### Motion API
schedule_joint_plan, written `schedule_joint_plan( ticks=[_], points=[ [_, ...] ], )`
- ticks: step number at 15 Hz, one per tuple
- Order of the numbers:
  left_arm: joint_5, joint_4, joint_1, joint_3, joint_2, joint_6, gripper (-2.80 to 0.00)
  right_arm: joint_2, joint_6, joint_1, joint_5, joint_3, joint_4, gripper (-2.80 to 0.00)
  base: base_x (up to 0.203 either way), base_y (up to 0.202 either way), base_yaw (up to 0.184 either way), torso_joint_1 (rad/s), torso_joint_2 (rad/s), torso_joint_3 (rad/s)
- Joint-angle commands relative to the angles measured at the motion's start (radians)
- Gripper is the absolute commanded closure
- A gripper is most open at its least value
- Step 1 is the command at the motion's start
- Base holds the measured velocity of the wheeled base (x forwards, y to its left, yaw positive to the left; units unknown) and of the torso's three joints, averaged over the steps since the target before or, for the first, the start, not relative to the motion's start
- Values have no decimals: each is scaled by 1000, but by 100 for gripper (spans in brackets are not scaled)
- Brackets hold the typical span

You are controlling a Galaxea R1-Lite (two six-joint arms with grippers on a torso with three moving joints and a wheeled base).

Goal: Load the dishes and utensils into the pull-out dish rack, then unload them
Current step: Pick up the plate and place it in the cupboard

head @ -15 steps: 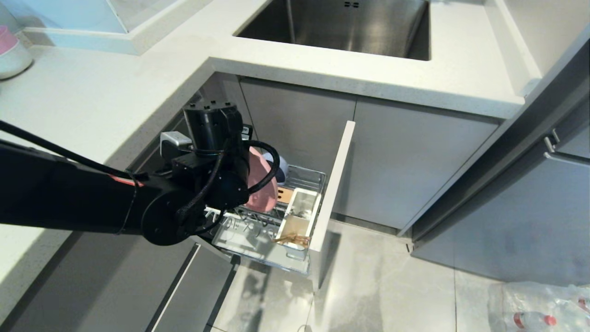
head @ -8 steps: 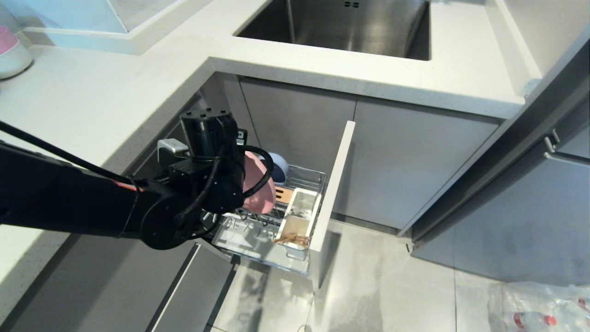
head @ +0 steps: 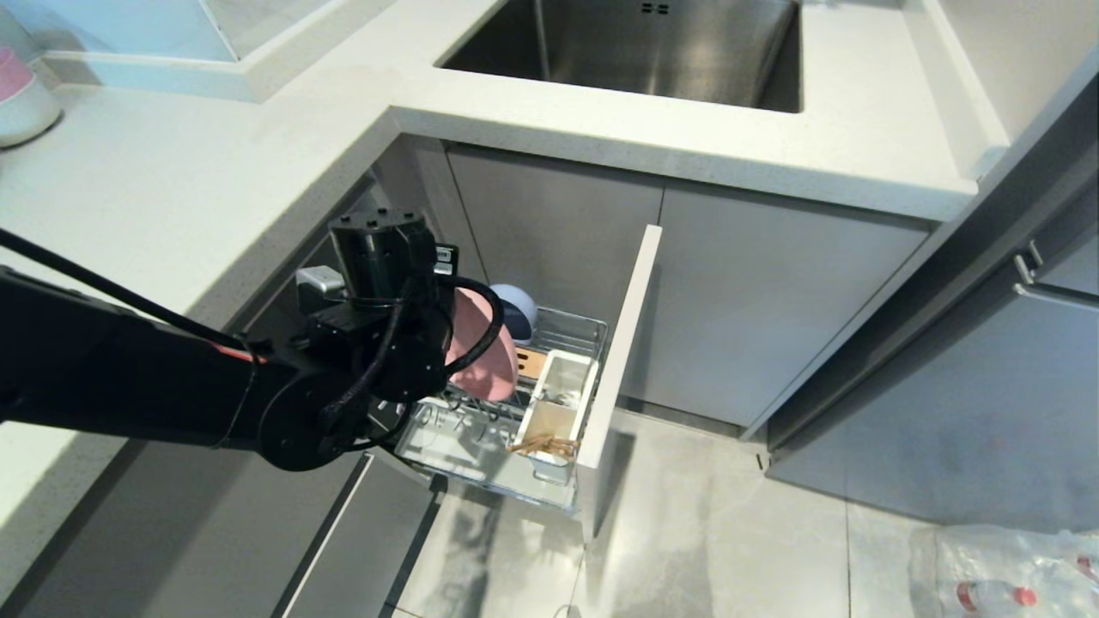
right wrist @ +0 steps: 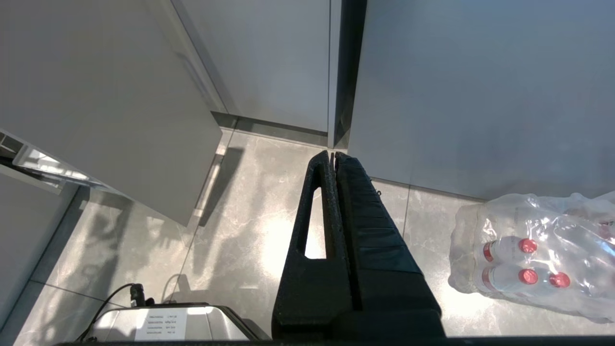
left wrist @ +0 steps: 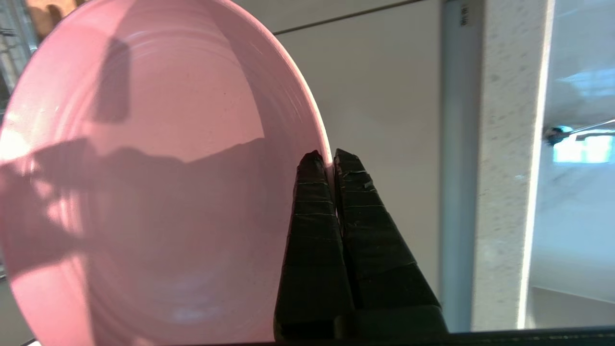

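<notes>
The pink plate [head: 486, 359] stands on edge over the pull-out dish rack [head: 455, 442], and my left gripper [left wrist: 331, 154] is shut on its rim [left wrist: 144, 168]. In the head view my left wrist hides the fingers and the plate's left part. The pale blue bowl [head: 517, 311] sits behind the plate at the rack's back. In the white caddy [head: 573, 371] the wooden chopsticks [head: 543, 445] lie at the front end. I cannot make out the spoon. My right gripper [right wrist: 332, 154] hangs shut and empty above the floor.
The rack's grey front panel [head: 624, 343] stands out into the floor space. The counter [head: 172, 189] and sink [head: 635, 43] lie above. Stacked pink-over-white bowls [head: 19, 94] sit far left. A pack of bottles [head: 1013, 571] lies on the floor at right.
My left wrist has shifted slightly left and turned with the pink plate in its grip, uncovering more of the blue bowl behind. The right arm has not moved.
</notes>
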Motion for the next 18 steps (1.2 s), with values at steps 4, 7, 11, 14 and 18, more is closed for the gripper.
schedule_joint_plan(
  ticks=[4, 7, 11, 14, 18],
  points=[
    [-2, -8, 11, 15, -1, -8, 0, 2, 0, 0, 0, 0, 0, 0, 0, 0, 0, 0, 0, 0],
    [-2, -4, 14, 25, 2, -11, 0, 2, 0, 0, 0, 0, 0, 0, 0, 0, 0, 0, 0, 0],
    [-1, -2, 22, 35, 6, -11, 0, 2, 0, 0, 0, 0, 0, 0, 0, 0, 0, 0, 0, 0],
    [-2, 8, 30, 44, 11, -15, 0, 2, 0, 0, 0, 0, 0, 0, 0, 0, 0, 0, 0, 0],
    [-8, 14, 29, 37, -10, -10, 0, 2, 0, 0, 0, 0, 0, 0, 0, 0, 0, 0, 0, 0]
  ],
)
